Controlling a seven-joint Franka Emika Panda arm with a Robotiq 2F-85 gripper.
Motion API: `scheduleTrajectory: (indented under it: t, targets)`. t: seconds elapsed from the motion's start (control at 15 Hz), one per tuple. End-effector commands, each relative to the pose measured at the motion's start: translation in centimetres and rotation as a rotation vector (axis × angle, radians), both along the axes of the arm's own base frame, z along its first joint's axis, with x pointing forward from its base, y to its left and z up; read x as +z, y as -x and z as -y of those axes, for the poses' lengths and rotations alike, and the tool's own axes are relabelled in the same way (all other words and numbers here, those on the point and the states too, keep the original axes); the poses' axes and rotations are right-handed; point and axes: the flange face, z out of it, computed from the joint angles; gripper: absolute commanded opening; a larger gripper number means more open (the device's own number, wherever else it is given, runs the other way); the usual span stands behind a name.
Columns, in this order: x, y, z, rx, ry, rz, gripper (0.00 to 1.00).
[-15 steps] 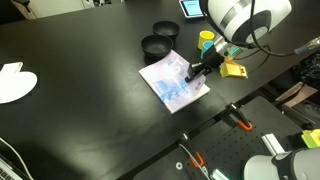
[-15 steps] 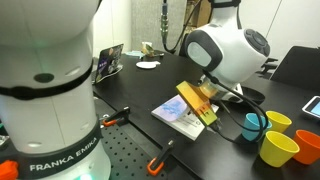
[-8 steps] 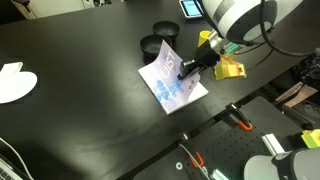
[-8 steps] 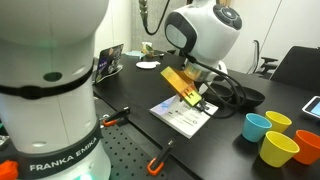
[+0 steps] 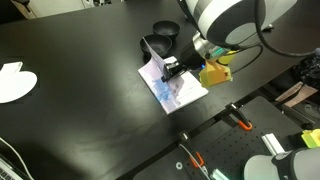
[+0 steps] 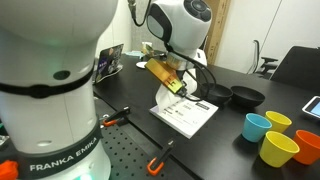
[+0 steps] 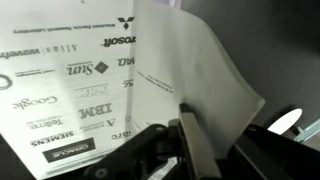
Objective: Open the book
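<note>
The book (image 5: 175,90) lies on the black table near its front edge, pale with blue blotches. In an exterior view (image 6: 188,116) a white printed page faces up. My gripper (image 5: 170,68) is over the book's far left part and holds the edge of the cover, which stands lifted. It also shows in an exterior view (image 6: 172,86). In the wrist view my gripper (image 7: 190,140) pinches the raised white sheet (image 7: 205,75), above a page of printed logos (image 7: 70,80).
Two black bowls (image 5: 160,40) sit just behind the book. A teal cup (image 6: 256,126) and yellow cup (image 6: 280,148) stand to one side. A small tablet (image 5: 192,8), a flat white shape (image 5: 15,82), an orange-handled clamp (image 5: 238,120) and my own base (image 6: 50,100) are nearby.
My gripper has swung across the book toward the flat white shape, carrying the cover's edge with it. The cover has risen from nearly flat to standing, and the white printed page is uncovered.
</note>
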Motion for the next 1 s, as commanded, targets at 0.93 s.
scheduleTrajectory:
  t: [0.93]
  targets:
    - [-6.0,7.0,-8.3,0.210,0.038,-0.006,0.14]
